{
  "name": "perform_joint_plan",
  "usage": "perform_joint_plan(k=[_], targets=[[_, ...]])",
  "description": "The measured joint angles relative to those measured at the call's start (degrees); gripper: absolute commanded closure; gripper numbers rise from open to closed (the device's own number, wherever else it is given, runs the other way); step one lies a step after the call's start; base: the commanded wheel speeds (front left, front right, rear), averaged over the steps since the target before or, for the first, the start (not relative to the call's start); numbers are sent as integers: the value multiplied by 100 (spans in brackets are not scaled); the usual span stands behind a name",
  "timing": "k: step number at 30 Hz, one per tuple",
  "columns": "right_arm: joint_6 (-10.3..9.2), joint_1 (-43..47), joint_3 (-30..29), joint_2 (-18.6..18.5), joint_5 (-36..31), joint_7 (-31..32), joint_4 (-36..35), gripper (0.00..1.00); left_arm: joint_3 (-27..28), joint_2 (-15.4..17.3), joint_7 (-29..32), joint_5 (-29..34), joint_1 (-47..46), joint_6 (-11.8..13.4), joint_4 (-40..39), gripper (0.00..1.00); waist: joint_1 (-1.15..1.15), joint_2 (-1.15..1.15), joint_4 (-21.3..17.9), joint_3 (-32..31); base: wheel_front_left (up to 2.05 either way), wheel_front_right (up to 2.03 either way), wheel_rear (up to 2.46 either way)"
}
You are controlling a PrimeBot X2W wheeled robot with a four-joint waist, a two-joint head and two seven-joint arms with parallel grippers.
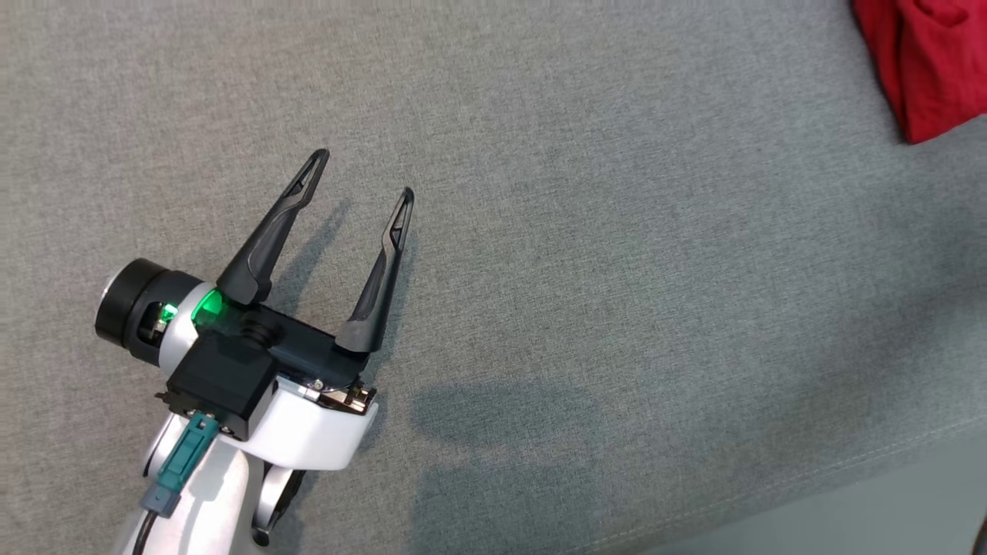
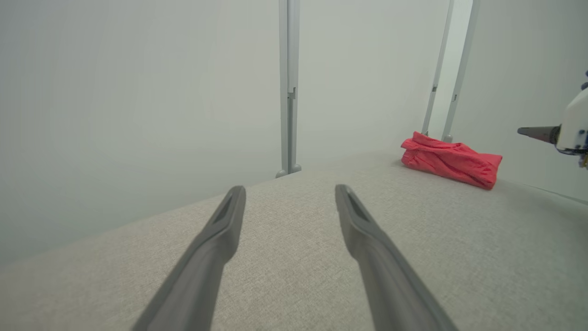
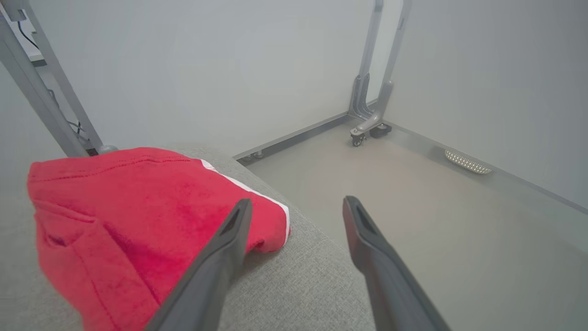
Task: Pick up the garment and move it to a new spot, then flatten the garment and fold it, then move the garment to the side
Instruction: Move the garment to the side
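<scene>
The garment is red, folded into a thick bundle, lying at the far right corner of the grey fabric surface. From the left wrist it appears as a red bundle far off to the right. In the right wrist view the garment has a white stripe along one edge and lies close below and left of my right gripper, which is open with nothing between its fingers. My left gripper is open and empty over the left part of the surface, far from the garment.
The surface's front edge runs along the lower right, with floor beyond. Past the garment the surface ends and grey floor lies below, with metal frame posts and pale walls around. A tip of the right arm enters the left wrist view.
</scene>
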Motion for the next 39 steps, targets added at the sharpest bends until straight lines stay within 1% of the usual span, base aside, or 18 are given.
perform_joint_plan(k=[2, 5, 8, 16, 17, 18, 22, 26, 28, 32, 39], targets=[[0, 62, 79, 164, -18, 0, -197, 0, 21, -59, -64, -32, 55, 26, 93, 0, 0, 0, -3, -111, 0, 0, 0], [1, 264, 359, 408, -24, 0, -421, 0, 53, -151, -183, -229, 78, 81, 254, 0, 0, 0, 11, -285, 0, 0, 0], [1, 571, 664, 552, 38, 0, -654, 0, 100, -252, -282, -325, 162, 114, 420, 0, 0, 0, 58, -473, 0, 0, 0], [1, 1242, 1817, 777, 726, 0, -1390, 0, 335, -470, -413, -706, 397, 230, 862, 0, 0, 0, 326, -1027, 0, 0, 0], [1, 1349, 1952, 792, 821, 0, -1484, 0, 365, -479, -420, -738, 450, 231, 920, 0, 0, 0, 364, -1109, 0, 0, 0], [1, 1593, 2249, 804, 982, 0, -1692, 0, 421, -515, -438, -822, 589, 282, 996, 0, 0, 0, 446, -1284, 0, 0, 0], [1, 2092, 2808, 812, 1336, 0, -2136, 0, 554, -620, -455, -932, 878, 380, 1067, 0, 0, 0, 627, -1639, 0, 0, 0], [0, 2542, 3382, 828, 1912, 0, -2542, 0, 690, -679, -455, -972, 1069, 393, 1098, 0, 0, 0, 833, -1969, 0, 0, 0], [0, 2763, 3608, 844, 2220, 0, -2761, 0, 757, -699, -455, -1013, 1172, 425, 1129, 0, 0, 0, 938, -2124, 0, 0, 0], [0, 3289, 3976, 849, 2563, 0, -3289, 0, 849, -784, -455, -1079, 1401, 428, 1204, 0, 0, 0, 1161, -2398, 0, 0, 0], [0, 4179, 4445, 871, 2639, 1, -4107, 0, 1056, -811, -456, -1051, 1642, 428, 1217, 0, 0, 0, 1426, -2839, 0, 0, 0]])
